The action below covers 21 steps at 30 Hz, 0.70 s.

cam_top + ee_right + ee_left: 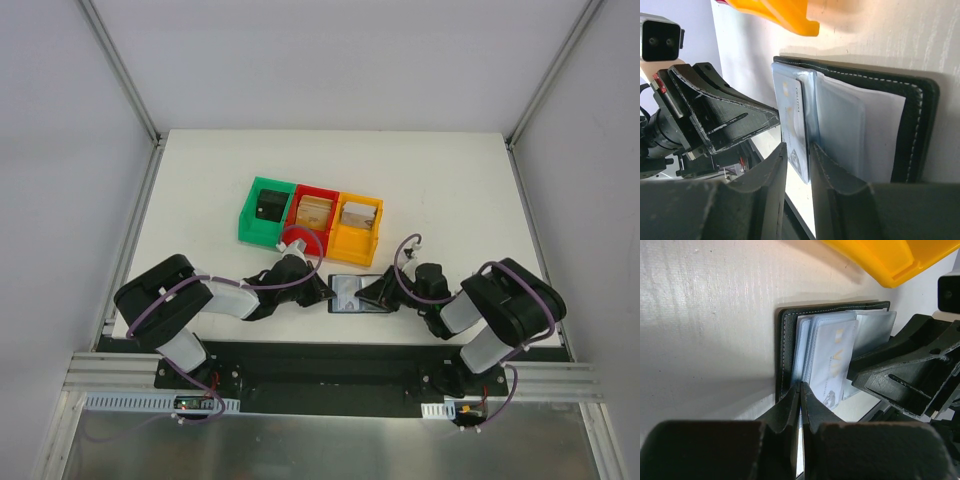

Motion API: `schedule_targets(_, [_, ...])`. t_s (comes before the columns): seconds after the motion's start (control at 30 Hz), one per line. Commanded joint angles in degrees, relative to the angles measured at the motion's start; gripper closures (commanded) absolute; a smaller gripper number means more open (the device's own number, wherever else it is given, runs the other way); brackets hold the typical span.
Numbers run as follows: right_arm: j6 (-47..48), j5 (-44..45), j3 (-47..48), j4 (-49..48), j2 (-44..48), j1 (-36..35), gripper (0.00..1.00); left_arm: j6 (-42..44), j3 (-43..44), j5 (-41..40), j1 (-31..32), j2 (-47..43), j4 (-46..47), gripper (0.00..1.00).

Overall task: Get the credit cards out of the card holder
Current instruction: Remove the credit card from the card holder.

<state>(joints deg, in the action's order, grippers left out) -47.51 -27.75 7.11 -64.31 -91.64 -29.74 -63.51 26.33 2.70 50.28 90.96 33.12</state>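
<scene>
The black leather card holder (pixel 358 293) lies open on the white table between my two grippers. In the left wrist view its stitched edge (pixel 782 340) frames clear sleeves and a pale credit card (pixel 832 355). My left gripper (pixel 801 386) is shut on the near edge of the holder's left side; it also shows in the top view (pixel 325 292). My right gripper (pixel 799 150) is narrowly open, its fingers on either side of the pale card's (pixel 792 120) edge without pinching it. The holder's right half (pixel 925 110) lies flat. In the top view the right gripper (pixel 388 292) reaches over the holder's right half.
A green bin (pixel 265 210), a red bin (pixel 312 215) and a yellow bin (pixel 358 225) stand in a row just behind the holder. The yellow bin's corner shows in both wrist views (pixel 890 260) (pixel 785 15). The table's front edge is close in front of both grippers.
</scene>
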Motion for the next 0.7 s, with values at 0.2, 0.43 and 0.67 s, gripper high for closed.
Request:
schedule_targets(0.2, [-2.86, -3.10, 1.23, -12.50, -3.11, -0.59, 0.74, 2.51, -1.10, 0.20, 1.31, 3.17, -10.01, 1.00])
schedule_targets(0.43, [-2.59, -6.26, 1.85, -11.98, -3.64, -0.59, 0.73, 2.33, -1.28, -0.59, 1.40, 2.65, -10.18, 1.00])
schedule_targets(0.67, [-1.27, -7.58, 1.59, -10.31, -3.90, -0.76, 0.74, 2.51, -1.19, -0.50, 1.31, 2.56, -10.27, 1.00])
